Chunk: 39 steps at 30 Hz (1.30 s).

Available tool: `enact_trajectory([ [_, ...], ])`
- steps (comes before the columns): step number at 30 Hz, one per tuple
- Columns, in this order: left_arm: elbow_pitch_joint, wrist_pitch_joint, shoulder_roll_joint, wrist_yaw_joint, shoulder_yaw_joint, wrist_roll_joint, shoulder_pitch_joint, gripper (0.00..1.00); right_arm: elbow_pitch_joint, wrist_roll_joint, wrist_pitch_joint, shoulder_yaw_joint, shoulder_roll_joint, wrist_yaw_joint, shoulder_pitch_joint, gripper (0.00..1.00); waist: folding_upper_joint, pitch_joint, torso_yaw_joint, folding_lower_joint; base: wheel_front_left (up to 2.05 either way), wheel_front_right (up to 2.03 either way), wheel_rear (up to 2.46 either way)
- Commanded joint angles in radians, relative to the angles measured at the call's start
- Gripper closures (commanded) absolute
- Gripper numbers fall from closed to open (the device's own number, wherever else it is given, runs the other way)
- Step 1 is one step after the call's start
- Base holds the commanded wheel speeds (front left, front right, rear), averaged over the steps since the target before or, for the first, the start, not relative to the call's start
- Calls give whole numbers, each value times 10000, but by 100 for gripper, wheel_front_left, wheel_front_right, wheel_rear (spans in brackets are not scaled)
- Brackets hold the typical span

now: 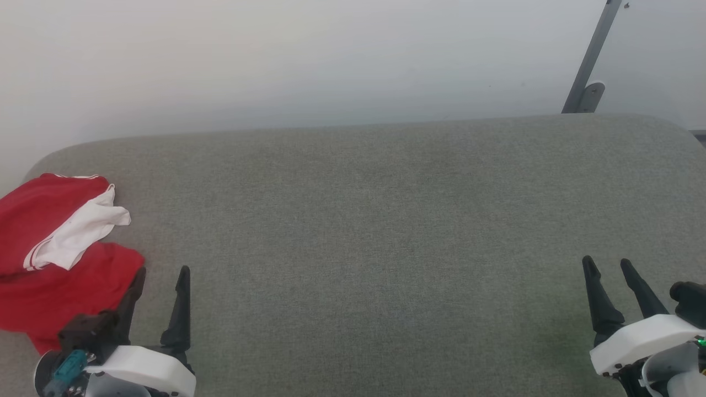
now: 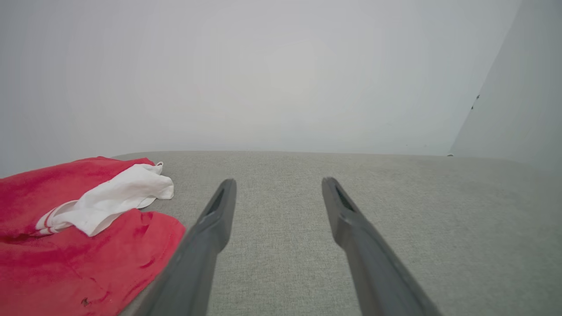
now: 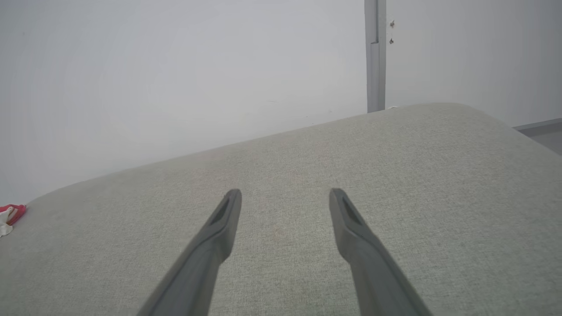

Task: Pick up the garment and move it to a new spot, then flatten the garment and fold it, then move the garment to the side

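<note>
The garment (image 1: 49, 259), a bright red T-shirt with a white sleeve and striped trim lying over it, sits crumpled at the far left of the grey padded surface (image 1: 375, 220). In the left wrist view the garment (image 2: 70, 245) lies to the left of the fingers. My left gripper (image 1: 161, 271) is open just right of the garment's near edge, its left finger close to the red cloth, nothing between the fingers. My right gripper (image 1: 606, 263) is open at the lower right, far from the garment. A sliver of the garment (image 3: 11, 213) shows at the right wrist view's left edge.
A pale wall runs behind the grey surface. A grey metal post (image 1: 590, 60) with a bracket stands at the back right. The surface rounds off at its back left and back right corners, and a wide stretch of bare cloth lies between the two grippers.
</note>
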Motion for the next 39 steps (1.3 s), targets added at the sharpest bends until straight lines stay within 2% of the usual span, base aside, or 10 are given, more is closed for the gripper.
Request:
enact_trajectory([
  [1,-75,-77,55,-45,33,262,102,0,-16,-190,-99,47,-77,0,-98,0,0,-1,-7,0,0,0,0],
  [23,-175,-469,109,-59,26,1694,200,0,-147,-1435,-458,19,-201,0,-37,0,0,-25,-31,0,0,0,0],
  [39,-159,-460,114,-59,6,1470,209,0,-232,-1515,-386,-97,-72,-1,18,0,0,-56,-16,0,0,0,0],
])
